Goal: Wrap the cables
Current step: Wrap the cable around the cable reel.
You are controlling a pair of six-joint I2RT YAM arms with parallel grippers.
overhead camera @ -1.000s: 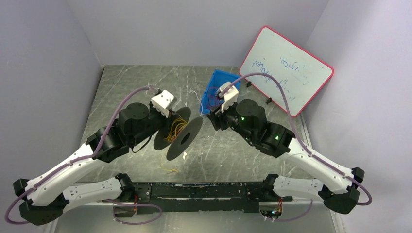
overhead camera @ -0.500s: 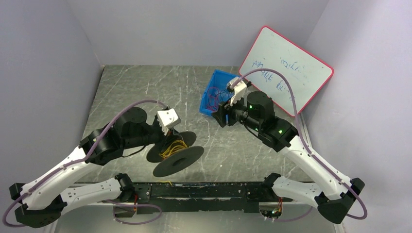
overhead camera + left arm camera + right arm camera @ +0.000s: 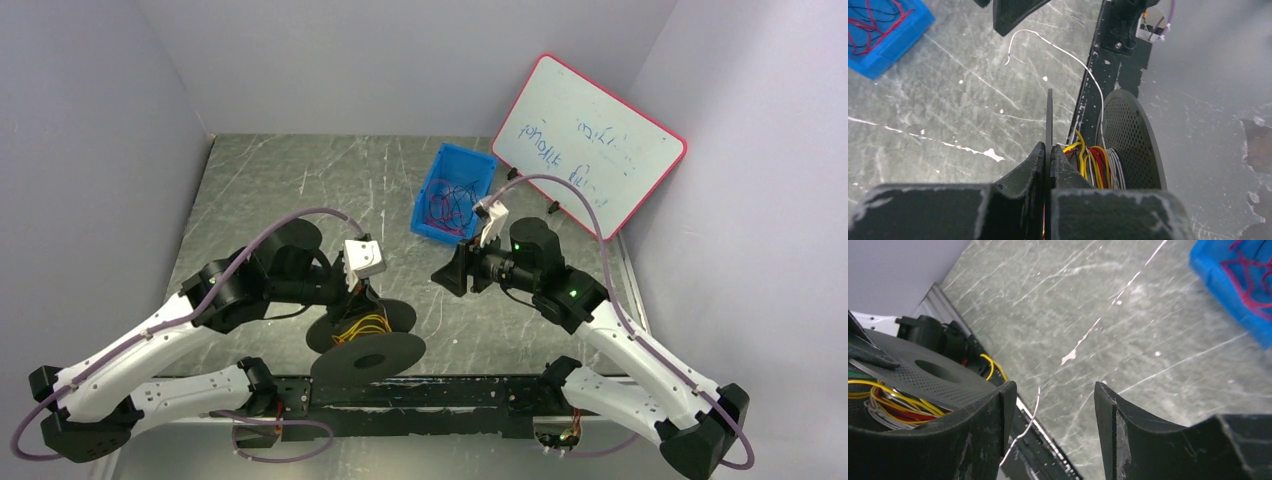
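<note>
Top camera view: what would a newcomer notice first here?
A black perforated two-disc spool wound with yellow, red and white wires is low in the view, left of centre. Farther back right lies a blue plastic bin of tangled red wires, beside a red-rimmed whiteboard leaning on the right wall.

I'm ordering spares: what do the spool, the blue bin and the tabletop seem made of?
The spool: matte black, probably plastic; one thin flange is perforated with fine holes. The blue bin: likely moulded plastic, from its uniform colour and thick rim. The tabletop: grey-green stone or stone-look laminate, with pale veins and scratches; which, I cannot tell.
</note>
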